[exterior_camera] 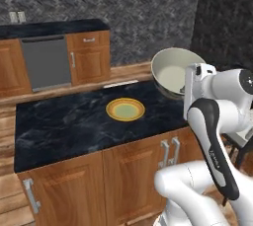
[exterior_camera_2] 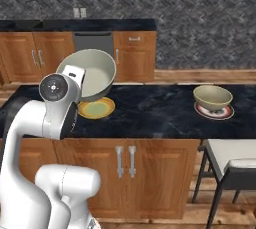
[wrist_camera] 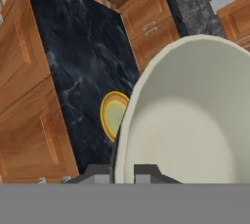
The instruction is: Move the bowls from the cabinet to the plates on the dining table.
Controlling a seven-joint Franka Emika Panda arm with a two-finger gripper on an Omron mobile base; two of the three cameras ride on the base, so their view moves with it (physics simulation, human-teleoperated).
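Aloft over the dining table (exterior_camera: 59, 126), held at the rim by the gripper (wrist_camera: 124, 171): a deep cream bowl (exterior_camera: 173, 72), jaws clamped on its wall, one fingertip (wrist_camera: 146, 173) inside, the other outside. Tipped well over, mouth turned partly sideways and upward rather than level, pale inside showing and holding nothing. Hangs up and to the right of an empty yellow plate (exterior_camera: 125, 109) in the left base view; from the right base view overlaps that plate's top edge. Not touching the marble top.

Farther right along the table: a second bowl (exterior_camera_2: 212, 97), yellowish-tan, upright, seated on another plate (exterior_camera_2: 225, 113) with a reddish rim; nothing visible inside it, though its floor is hidden by the near wall.

Held bowl's near rim hidden behind the white wrist in both base views, right edge cut off in the hand view. Mottling on its outside too dim to make out.

Beyond the table, a wall counter with a grey dishwasher (exterior_camera: 47, 62).
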